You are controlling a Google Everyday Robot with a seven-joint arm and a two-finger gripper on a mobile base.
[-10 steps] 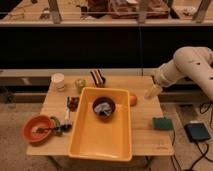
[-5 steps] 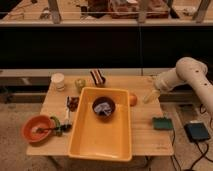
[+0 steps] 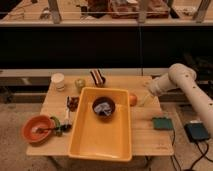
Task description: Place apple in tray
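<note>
The apple (image 3: pixel 132 99) is a small orange-yellow fruit on the wooden table, just outside the right rim of the tray near its far corner. The tray (image 3: pixel 85 141) is a large yellow bin in the middle of the table, with a small dark bowl (image 3: pixel 104 106) inside it near the far end. My gripper (image 3: pixel 143 101) hangs at the end of the white arm (image 3: pixel 177 79) that reaches in from the right. It is still well above the table, just right of the apple and close to it.
An orange-red bowl (image 3: pixel 37 129) with utensils sits at the table's left front. A white cup (image 3: pixel 58 81), a pale green round object (image 3: pixel 80 83) and a striped item (image 3: pixel 97 77) stand along the back edge. A green sponge (image 3: pixel 162 123) lies on the right. A dark device (image 3: pixel 197 131) lies on the floor.
The arm has swung down and left, bringing the gripper from above the table's right edge to just beside the apple. The apple and tray have not moved.
</note>
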